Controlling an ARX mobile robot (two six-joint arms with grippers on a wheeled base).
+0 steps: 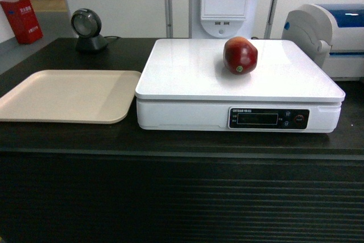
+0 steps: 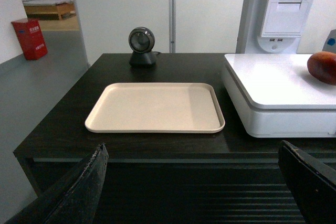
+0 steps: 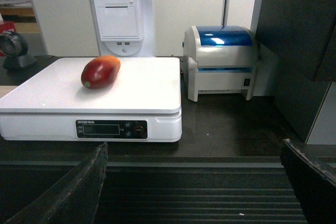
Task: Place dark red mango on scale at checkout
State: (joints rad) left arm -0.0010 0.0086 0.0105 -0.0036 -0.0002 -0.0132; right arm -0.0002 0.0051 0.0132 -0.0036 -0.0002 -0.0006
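Observation:
The dark red mango (image 1: 240,55) lies on the white scale (image 1: 187,78), near the middle of its platter, on the dark checkout counter (image 1: 170,140). In the right wrist view the mango (image 3: 101,72) rests left of the platter's middle on the scale (image 3: 142,90); in the left wrist view most of it (image 2: 322,66) shows on the scale (image 2: 273,82), cut off by the picture's right edge. My left gripper (image 2: 191,153) is open in front of the counter's ribbed face, empty. My right gripper (image 3: 194,153) is open and empty too, held back below the counter edge. Neither gripper shows in the head view.
A flat beige tray (image 1: 68,95) lies left of the scale. A round black scanner (image 1: 87,28) stands at the back left. A white and blue label printer (image 3: 223,61) sits right of the scale. A white terminal (image 1: 226,1) rises behind it.

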